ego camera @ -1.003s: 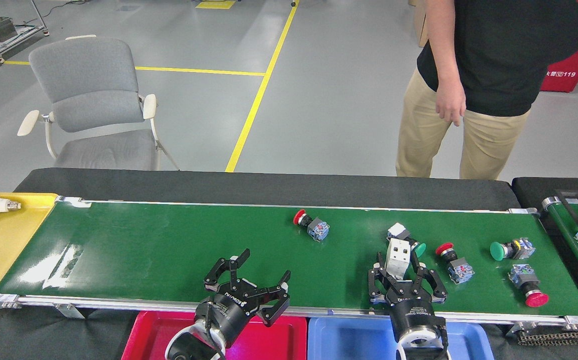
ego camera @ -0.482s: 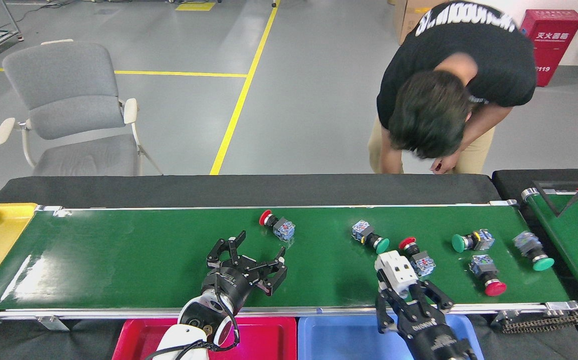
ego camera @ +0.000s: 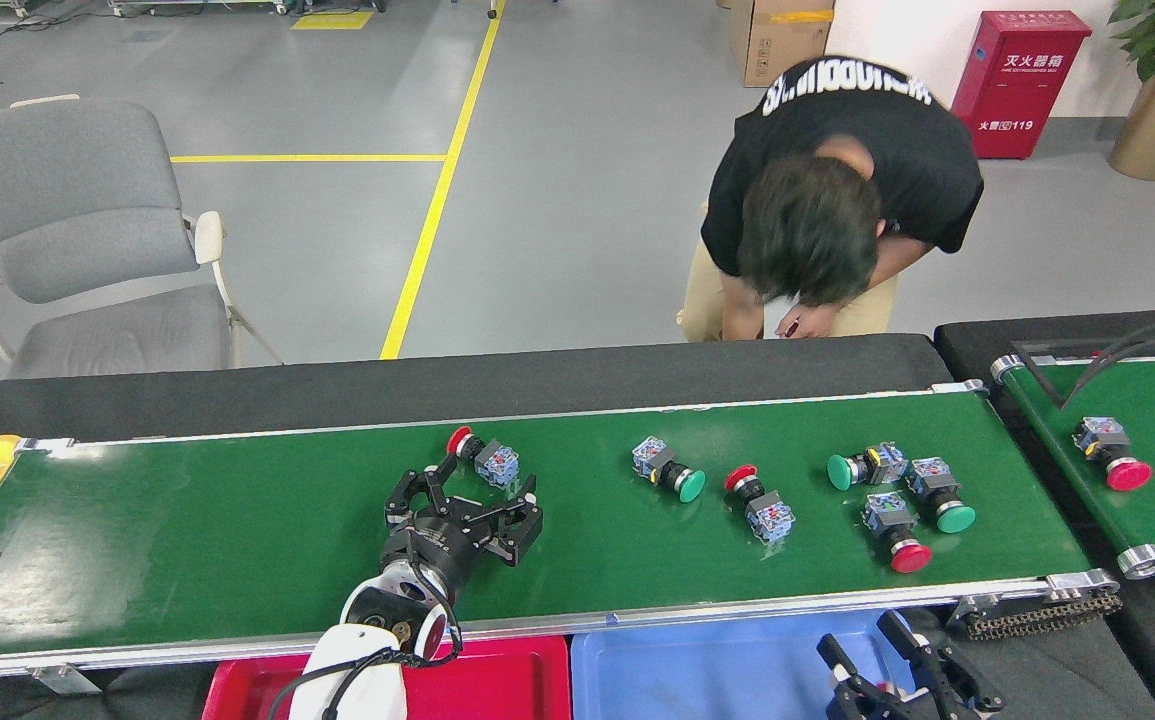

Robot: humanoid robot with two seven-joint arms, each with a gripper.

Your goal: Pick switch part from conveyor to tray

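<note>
Reaching over the conveyor (ego camera: 237, 540), left end effector (ego camera: 465, 500) spread.

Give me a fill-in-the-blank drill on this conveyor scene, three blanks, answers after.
1. The switch nearest the left gripper has a ____ cap.
2. The tray beside the right gripper is ____.
3. On the conveyor, the number of green-capped switches is ____.

Missing words: red; blue; three

"119" on red fire box (ego camera: 1020, 85), mirrored white lettering on person's black shirt (ego camera: 842, 90)
</note>
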